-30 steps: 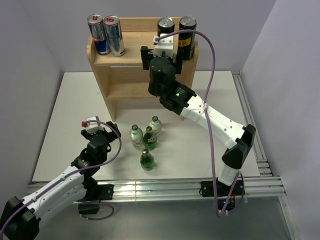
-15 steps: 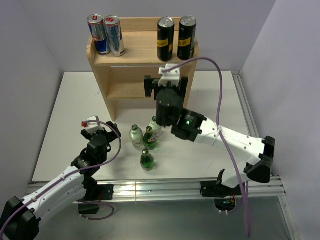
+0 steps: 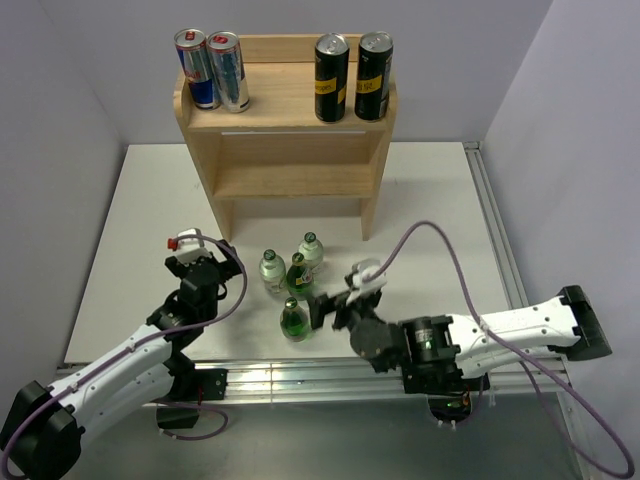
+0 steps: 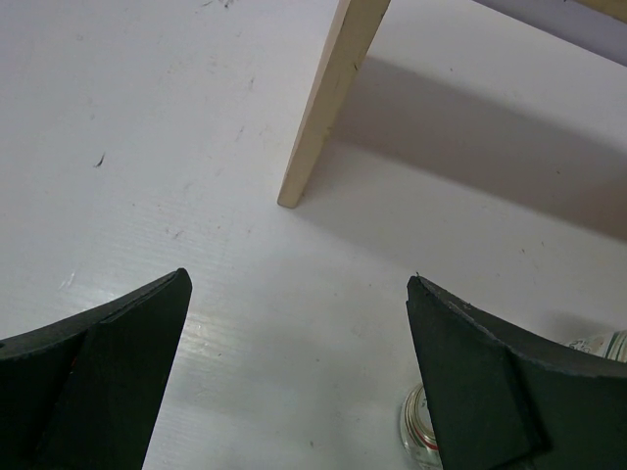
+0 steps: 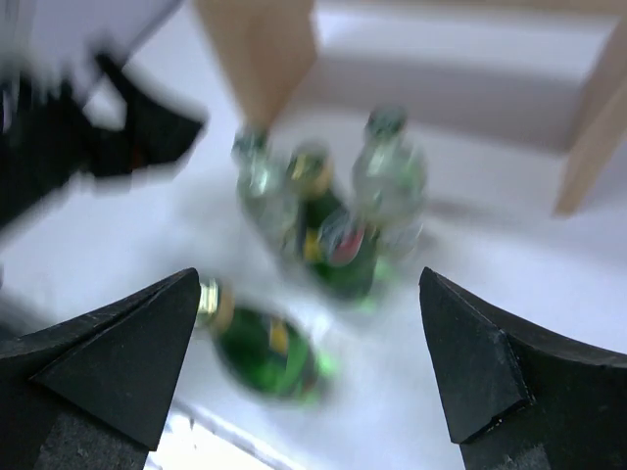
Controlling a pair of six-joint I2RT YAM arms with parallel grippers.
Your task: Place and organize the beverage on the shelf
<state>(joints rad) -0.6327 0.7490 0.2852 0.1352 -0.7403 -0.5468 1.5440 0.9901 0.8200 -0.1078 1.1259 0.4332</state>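
The light-wood shelf (image 3: 285, 115) stands at the back; its top holds two blue-silver cans (image 3: 210, 68) on the left and two black-yellow cans (image 3: 350, 76) on the right. Several small bottles stand on the table in front: two clear (image 3: 271, 270) (image 3: 311, 248) and two green (image 3: 299, 277) (image 3: 294, 319). My right gripper (image 3: 340, 300) is open and empty, well above the table, to the right of the front green bottle (image 5: 265, 348); its view is blurred. My left gripper (image 3: 195, 250) is open and empty, left of the bottles, facing a shelf leg (image 4: 328, 98); a clear bottle (image 4: 416, 431) shows by its right finger.
The white table sheet (image 3: 140, 210) is walled by grey panels left and right. A metal rail (image 3: 330, 372) runs along the near edge and another along the right side (image 3: 495, 230). The shelf's lower tier (image 3: 290, 180) holds nothing visible.
My right arm has pulled back from the shelf's top, swung down and toward the near edge, and is still moving fast, well above the table. The left gripper shifted only slightly.
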